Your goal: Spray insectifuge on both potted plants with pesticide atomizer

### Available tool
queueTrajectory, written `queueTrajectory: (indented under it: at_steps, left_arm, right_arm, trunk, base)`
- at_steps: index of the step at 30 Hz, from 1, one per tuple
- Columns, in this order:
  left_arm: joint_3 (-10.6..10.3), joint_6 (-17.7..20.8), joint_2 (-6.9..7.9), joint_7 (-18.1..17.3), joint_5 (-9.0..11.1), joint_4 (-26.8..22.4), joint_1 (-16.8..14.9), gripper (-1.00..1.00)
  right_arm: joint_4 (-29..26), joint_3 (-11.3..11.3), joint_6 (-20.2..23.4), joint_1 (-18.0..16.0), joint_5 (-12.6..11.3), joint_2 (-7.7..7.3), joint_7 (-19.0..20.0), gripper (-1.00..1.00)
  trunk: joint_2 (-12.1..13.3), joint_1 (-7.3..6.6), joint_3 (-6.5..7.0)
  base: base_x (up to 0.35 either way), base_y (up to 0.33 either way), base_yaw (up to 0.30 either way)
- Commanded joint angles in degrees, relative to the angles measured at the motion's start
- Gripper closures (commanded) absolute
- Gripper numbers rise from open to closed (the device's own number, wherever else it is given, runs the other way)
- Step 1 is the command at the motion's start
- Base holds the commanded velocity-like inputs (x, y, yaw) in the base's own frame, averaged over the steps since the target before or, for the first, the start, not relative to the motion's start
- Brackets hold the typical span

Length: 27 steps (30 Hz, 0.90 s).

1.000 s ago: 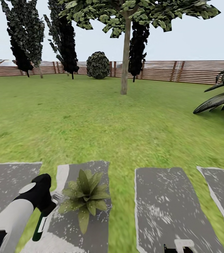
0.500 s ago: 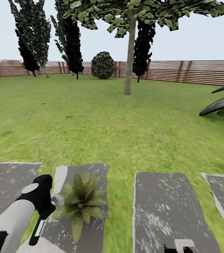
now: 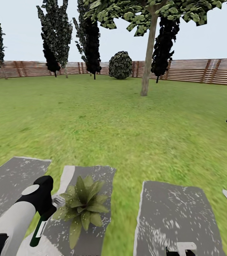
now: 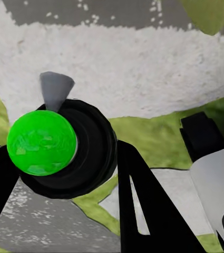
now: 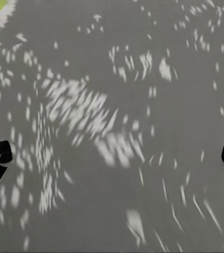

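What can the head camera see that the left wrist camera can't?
Head view alone: most of the potted plant, trees, the brown fence and wide lawn. Left wrist view alone: a bright green round end on the dark bottle, seen end-on between the left pincer's fingers. Both: the pesticide atomizer held in the left pincer, a grey slab and grass.

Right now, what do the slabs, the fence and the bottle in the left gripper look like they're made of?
Stepping slabs: stone or concrete, matte grey with white flecks.
Fence: wood, going by the brown horizontal slats on darker posts.
Pesticide atomizer in the left gripper: probably plastic, with a smooth dark body, glossy bright green round end, pale grey trigger. Being a render, all this is a guess from the textures.
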Motion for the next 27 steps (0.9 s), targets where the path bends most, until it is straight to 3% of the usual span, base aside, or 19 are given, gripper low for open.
queueTrajectory:
  at_steps: [1,19,27]
  left_arm:
    - [0.23,0.49,-0.05,-0.6,-0.58,-0.05,-0.04,1.0]
    - [0.52,0.57,0.37,-0.13,-0.34,0.49,0.65,1.0]
    - [0.82,0.47,0.04,0.05,0.45,0.76,1.09,1.0]
  right_arm:
    - [0.04,-0.47,-0.16,-0.02,0.62,0.01,-0.14,-1.0]
    - [0.04,-0.47,-0.16,-0.02,0.61,0.01,-0.14,-1.0]
    - [0.04,-0.47,-0.17,-0.02,0.61,0.01,-0.14,-1.0]
  trunk:
    - [-0.02,-0.01,-0.05]
    - [-0.02,-0.01,-0.05]
    - [-0.02,-0.01,-0.05]
  base:
    - [0.0,-0.275,0.277]
    - [-0.082,-0.256,0.277]
    - [0.194,-0.176,0.277]
